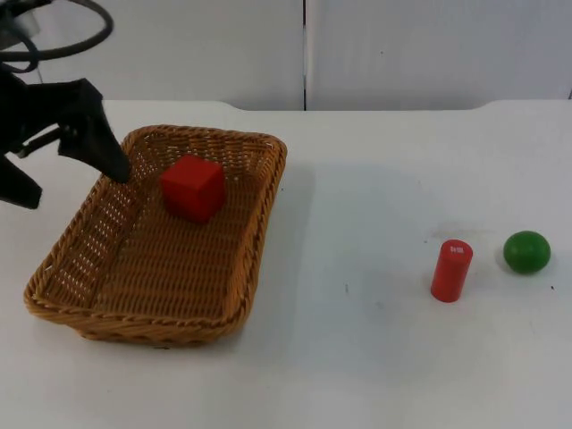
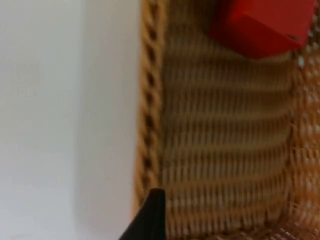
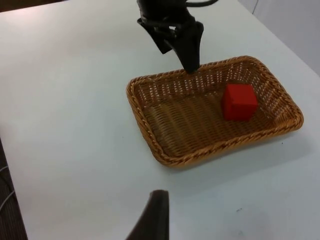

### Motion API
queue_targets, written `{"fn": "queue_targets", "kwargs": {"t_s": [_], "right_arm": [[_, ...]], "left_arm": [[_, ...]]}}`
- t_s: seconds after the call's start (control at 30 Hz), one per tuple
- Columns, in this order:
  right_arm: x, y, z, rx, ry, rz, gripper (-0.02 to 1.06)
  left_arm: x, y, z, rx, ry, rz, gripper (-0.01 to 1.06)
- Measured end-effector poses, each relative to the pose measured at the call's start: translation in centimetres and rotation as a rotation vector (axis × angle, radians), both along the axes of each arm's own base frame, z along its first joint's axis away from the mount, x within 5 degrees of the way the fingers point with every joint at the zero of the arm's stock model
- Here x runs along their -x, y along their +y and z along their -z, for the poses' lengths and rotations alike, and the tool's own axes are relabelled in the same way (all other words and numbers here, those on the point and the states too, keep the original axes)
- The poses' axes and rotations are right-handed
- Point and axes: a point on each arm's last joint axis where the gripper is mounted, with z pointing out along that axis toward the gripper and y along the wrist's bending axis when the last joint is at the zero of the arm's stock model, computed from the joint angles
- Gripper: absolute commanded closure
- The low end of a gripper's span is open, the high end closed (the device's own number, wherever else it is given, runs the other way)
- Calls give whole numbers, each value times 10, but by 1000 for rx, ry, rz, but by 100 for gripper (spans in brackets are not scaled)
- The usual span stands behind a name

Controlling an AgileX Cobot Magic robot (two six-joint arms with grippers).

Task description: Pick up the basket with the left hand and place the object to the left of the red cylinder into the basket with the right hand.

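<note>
A woven wicker basket point(image 1: 85, 308) lies on the table at the left, and a red cube point(image 1: 193, 186) lies inside it near its far end. My left gripper point(image 1: 71, 179) is open at the basket's far left corner. One finger point(image 1: 112, 156) is above the rim and the other stays outside over the table. In the left wrist view the basket rim point(image 2: 150, 100) and the cube point(image 2: 262, 25) appear. The right wrist view has the basket point(image 3: 150, 135), the cube point(image 3: 240, 101) and the left gripper point(image 3: 179, 52). My right gripper point(image 3: 155, 220) waits high over bare table, away from the basket.
A red cylinder point(image 1: 451, 270) stands upright at the right of the table, with a green ball point(image 1: 526, 251) just to its right. Bare white table lies between the basket and the cylinder. A grey partition wall point(image 1: 304, 49) closes the far side.
</note>
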Motion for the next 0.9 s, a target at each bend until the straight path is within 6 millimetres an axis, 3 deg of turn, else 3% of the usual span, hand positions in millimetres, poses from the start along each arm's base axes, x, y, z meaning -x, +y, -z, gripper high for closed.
{"fn": "queue_targets", "kwargs": {"t_s": [0.3, 0.47, 0.77, 0.9], "right_arm": [[0, 0, 0, -4, 6, 5, 24], [0, 0, 1, -6, 30, 15, 24], [2, -2, 4, 16, 74, 23, 24], [1, -1, 16, 22, 96, 35, 24]], "left_arm": [[29, -53, -19, 1, -68, 162, 16], [38, -68, -33, 12, -112, 202, 16], [59, -67, -51, 28, -169, 199, 16], [81, -61, -56, 31, -193, 194, 16]]}}
